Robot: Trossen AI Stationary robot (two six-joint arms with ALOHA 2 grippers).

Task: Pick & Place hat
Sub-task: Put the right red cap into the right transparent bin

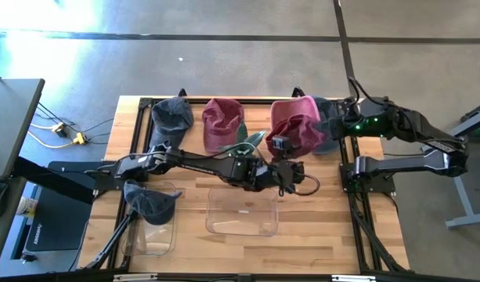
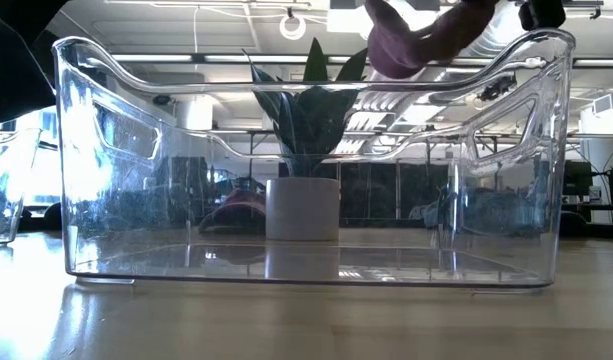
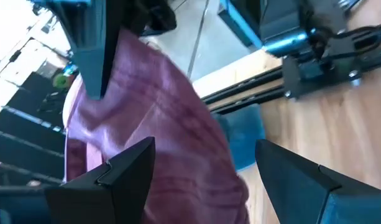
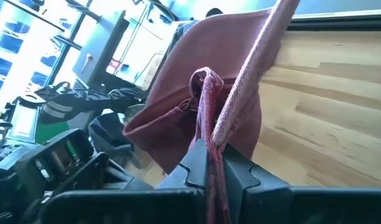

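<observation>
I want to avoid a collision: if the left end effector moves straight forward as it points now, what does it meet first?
Probably the maroon cloth hat held by the right end effector; it hangs directly before the open left end effector, though depth is unclear.

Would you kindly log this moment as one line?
left claw: open beside maroon fabric cap | right claw: shut on cap | clear plastic bin: empty

Maroon hat (image 1: 296,125), faded, faint darker lines across fabric. Second hat (image 1: 223,121) dull red. Three hats dark slate blue: two (image 1: 171,114) at table's far edge, one (image 1: 149,200) on small bin. Clear colourless bin (image 1: 241,211). Table (image 1: 318,223) pale wood planks, black frame. Plant (image 2: 304,105) dark green, white pot. Arms black.
</observation>
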